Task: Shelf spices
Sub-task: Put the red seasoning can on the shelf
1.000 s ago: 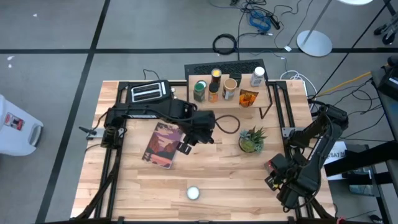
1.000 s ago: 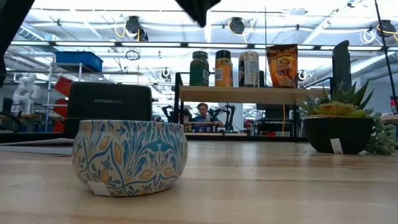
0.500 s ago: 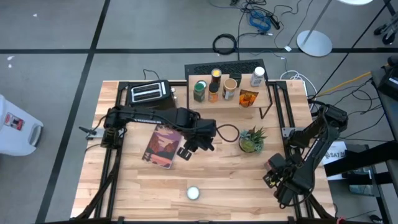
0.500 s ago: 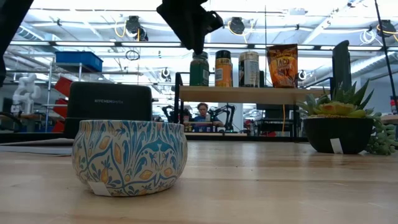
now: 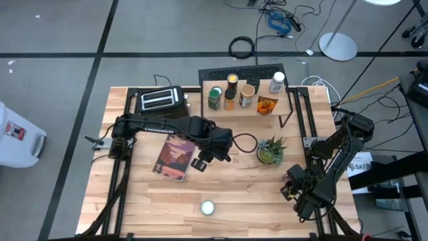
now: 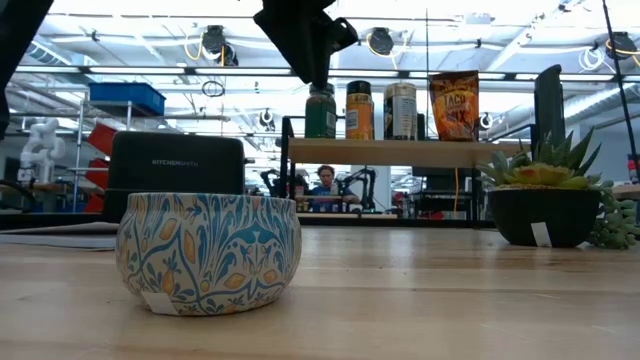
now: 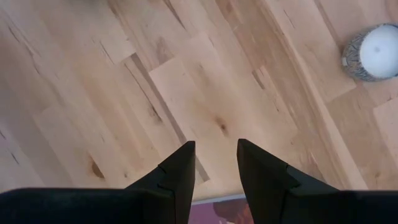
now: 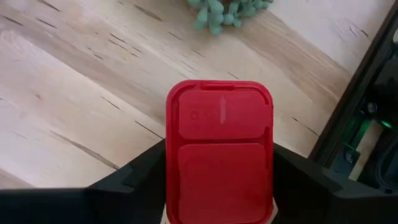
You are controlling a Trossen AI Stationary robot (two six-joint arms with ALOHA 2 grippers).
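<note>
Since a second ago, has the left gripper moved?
Yes. The left gripper has come down a little.

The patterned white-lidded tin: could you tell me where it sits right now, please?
In the high view, the tin stands alone near the table's front edge, about mid-width, in front of the reddish book and apart from both arms.

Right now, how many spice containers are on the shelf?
At least 6, in two rows on the shelf: green-topped jar, dark-topped orange jar, yellow-topped jar, tan-topped jar, orange pouch, white-topped jar at the right end. Something small could hide behind them.
</note>
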